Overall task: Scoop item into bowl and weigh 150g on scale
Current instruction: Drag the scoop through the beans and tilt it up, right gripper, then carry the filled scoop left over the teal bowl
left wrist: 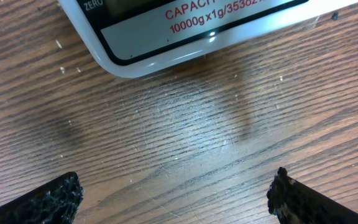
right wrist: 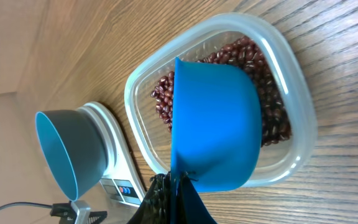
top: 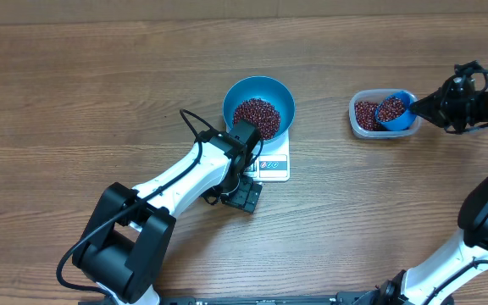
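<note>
Overhead, R gripper [top: 417, 106]: clamped on scoop [top: 399, 113].
L gripper [left wrist: 174, 194]: apart.
Risk: tilted scoop spills beans [top: 364, 113] before bowl [top: 283, 94].

Bowl [top: 239, 93]: teal-blue, plain. Beans [top: 256, 117]: dark red-brown. Scale [top: 275, 163]: white, with red lettering on the panel. Scoop [right wrist: 213, 124]: bright blue. Tub [right wrist: 286, 163]: clear plastic. Table [top: 100, 76]: brown, wood-grain pattern.

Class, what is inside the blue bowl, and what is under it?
Inside the bowl lies a heap of red-brown beans, hiding its floor. Under it stands the white scale; from above only its display edge shows, the rest covered.
</note>
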